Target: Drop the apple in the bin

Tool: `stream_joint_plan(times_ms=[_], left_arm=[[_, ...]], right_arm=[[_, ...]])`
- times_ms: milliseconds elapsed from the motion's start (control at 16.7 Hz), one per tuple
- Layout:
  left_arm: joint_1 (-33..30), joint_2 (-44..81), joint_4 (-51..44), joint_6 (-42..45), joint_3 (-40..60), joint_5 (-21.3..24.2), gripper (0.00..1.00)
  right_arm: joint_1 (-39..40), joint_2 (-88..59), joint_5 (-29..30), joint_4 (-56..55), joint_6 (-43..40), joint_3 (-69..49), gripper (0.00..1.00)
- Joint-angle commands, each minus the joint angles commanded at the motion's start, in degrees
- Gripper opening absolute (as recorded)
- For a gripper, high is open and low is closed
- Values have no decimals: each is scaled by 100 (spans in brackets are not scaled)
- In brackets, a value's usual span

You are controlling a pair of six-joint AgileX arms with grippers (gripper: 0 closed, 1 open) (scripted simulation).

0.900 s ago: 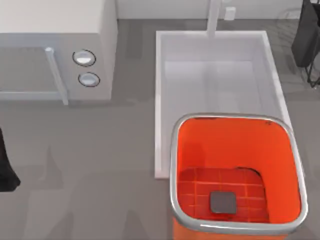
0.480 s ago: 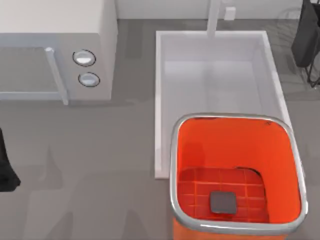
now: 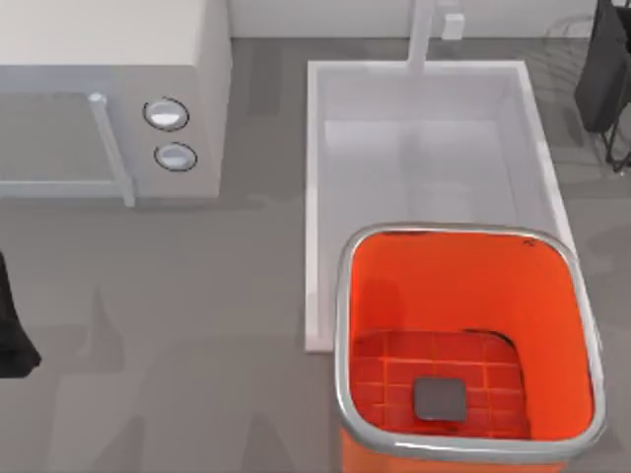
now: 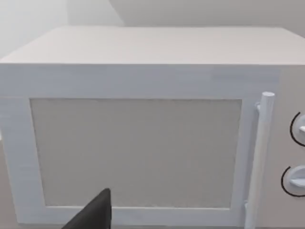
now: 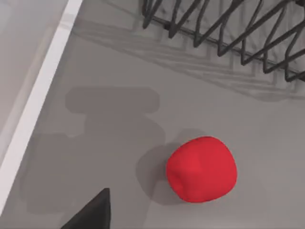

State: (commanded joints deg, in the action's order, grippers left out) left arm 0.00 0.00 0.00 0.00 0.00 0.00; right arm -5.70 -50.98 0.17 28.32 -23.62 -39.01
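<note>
On the grey desk (image 5: pixel 119 76), the red apple (image 5: pixel 201 169) is lying free, near a black wire rack (image 5: pixel 228 28) and beside the white sink's rim (image 5: pixel 38 100). The orange-red bin (image 3: pixel 463 286) is standing against the sink (image 3: pixel 424 148). The left arm is sitting parked at the left edge, the right is out over the desk by the apple; whether either pincer is open, I cannot tell.

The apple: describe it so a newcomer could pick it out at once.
Start at the white sink; beyond its rim, the right wrist view shows grey counter beside a black wire rack. The apple lies alone there, the one round, bright red thing.
</note>
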Motion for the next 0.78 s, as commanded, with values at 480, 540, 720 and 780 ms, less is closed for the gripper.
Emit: stream_joint_plan(times_ms=[480, 540, 720, 780], left_arm=[[0, 0, 0, 0, 0, 0, 100], [0, 0, 0, 0, 0, 0, 100], [0, 0, 0, 0, 0, 0, 100], [0, 0, 0, 0, 0, 0, 100]], right_arm=[[-468, -4451, 23, 2367, -1906, -3088, 100], [-514, -4839, 25, 2583, -2093, -3406, 100], [-625, -5776, 27, 3081, -2543, -4200, 100], [-650, -6004, 26, 3193, -2649, -4393, 100]])
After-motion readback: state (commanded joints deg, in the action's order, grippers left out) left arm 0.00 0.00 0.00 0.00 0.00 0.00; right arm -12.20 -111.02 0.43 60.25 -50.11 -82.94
